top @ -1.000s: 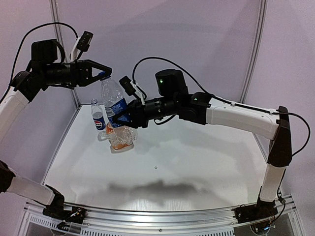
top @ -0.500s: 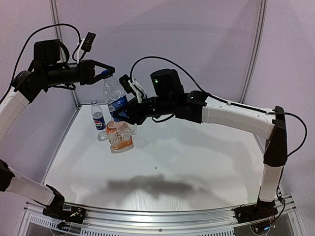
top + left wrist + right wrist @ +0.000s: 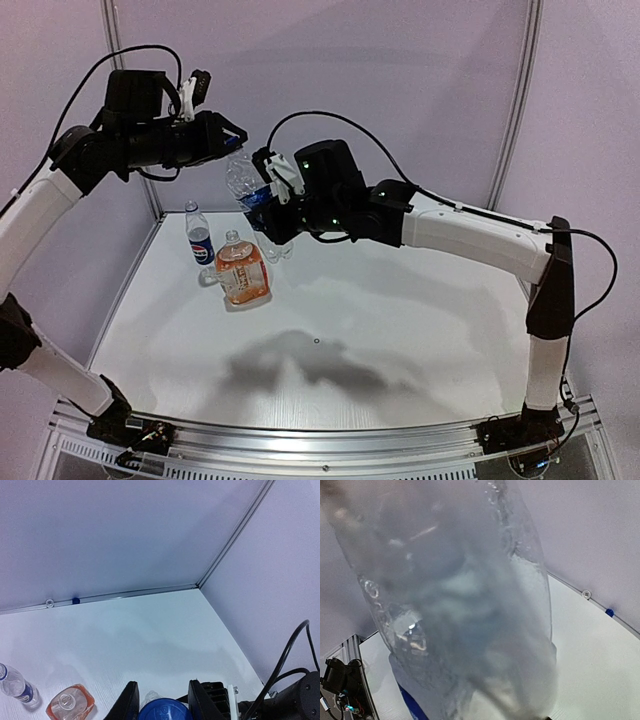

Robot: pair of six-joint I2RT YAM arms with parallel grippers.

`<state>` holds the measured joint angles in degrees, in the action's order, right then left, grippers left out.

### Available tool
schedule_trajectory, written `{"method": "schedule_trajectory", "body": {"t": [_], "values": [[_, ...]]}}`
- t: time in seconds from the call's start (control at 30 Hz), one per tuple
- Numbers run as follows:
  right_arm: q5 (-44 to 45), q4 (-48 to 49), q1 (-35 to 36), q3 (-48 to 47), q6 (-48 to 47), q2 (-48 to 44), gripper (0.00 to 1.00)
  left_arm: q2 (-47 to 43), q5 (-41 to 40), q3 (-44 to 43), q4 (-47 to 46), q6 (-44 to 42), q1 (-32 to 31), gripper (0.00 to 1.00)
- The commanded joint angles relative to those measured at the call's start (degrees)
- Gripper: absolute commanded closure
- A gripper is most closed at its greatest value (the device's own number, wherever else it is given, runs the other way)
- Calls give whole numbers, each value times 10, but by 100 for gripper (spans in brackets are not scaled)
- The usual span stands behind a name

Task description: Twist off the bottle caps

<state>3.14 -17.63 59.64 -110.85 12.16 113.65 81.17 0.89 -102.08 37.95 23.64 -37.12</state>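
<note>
My right gripper (image 3: 263, 210) is shut on a slim blue-labelled clear bottle (image 3: 246, 183) and holds it tilted in the air above the table. The bottle fills the right wrist view (image 3: 470, 610) and hides the fingers there. My left gripper (image 3: 235, 143) is shut on that bottle's blue cap (image 3: 164, 713), which sits between its two black fingers (image 3: 129, 703). A second slim blue-labelled bottle (image 3: 199, 234) stands on the table with its cap off. The squat orange-labelled bottle (image 3: 240, 275) stands beside it; I cannot tell whether its whitish cap is on.
A small clear ring (image 3: 49, 603) and a small blue piece (image 3: 75, 600) lie against the back rail. The white table (image 3: 380, 330) is walled at the back and both sides. Cables hang from both arms.
The right arm has lifted the bottle up and to the right, tilting it. The left gripper has followed, turned about its axis, and closed from open onto the blue cap.
</note>
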Motion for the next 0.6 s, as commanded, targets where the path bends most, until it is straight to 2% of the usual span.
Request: {"method": "schedule_trajectory", "body": {"t": [0.0, 0.1, 0.23, 0.37, 0.57], "values": [[47, -1, 2, 0, 0, 3, 67, 18, -18, -29, 45, 23, -8, 75], [49, 4, 3, 19, 0, -10, 67, 26, 17, -31, 38, 16, -9, 66], [53, 12, 2, 45, 1, -22, 67, 18, 35, -23, 10, -3, -13, 45], [56, 13, 2, 52, 1, -26, 67, -6, 12, -6, -12, -17, -14, 23], [64, 8, 3, 49, -5, -28, 67, -44, -6, 16, -5, -61, -8, 11]]}}
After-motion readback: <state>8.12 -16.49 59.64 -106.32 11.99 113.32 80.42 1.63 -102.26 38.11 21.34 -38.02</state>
